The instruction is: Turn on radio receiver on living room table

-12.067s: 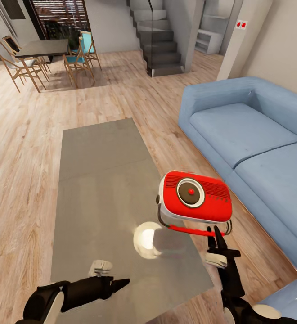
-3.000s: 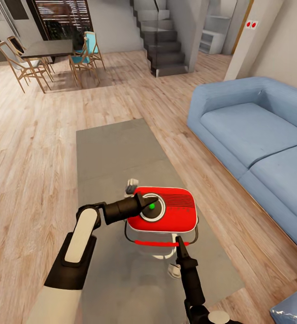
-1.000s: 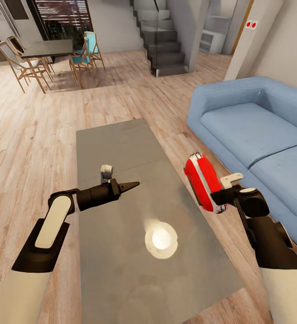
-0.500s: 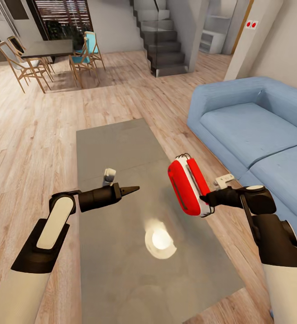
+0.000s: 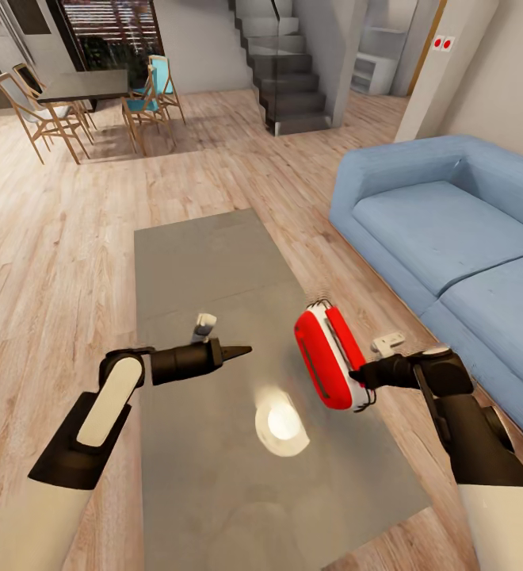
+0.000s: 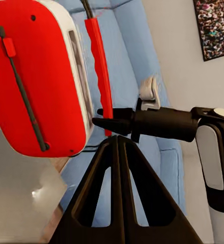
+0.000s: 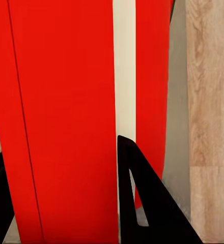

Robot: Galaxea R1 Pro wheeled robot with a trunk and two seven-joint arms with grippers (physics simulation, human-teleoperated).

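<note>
Right gripper point(image 5: 362, 375) pinches the radio receiver point(image 5: 325, 361) by its handle, holding it tilted on edge above the coffee table point(image 5: 206, 262). Left gripper point(image 5: 242, 350), fingers pressed together, points toward it. We judge it light, rigid and smooth-shelled; the handle is the safest hold.

My right tool point(image 5: 358, 376) is matt black plastic, gripping the radio receiver point(image 5: 329, 370), glossy red plastic with smooth white trim. The coffee table point(image 5: 206, 270) shines glossy grey, mirroring a lamp. Wood-grain floor point(image 5: 55, 230); matt blue cloth sofa point(image 5: 444, 230).
</note>
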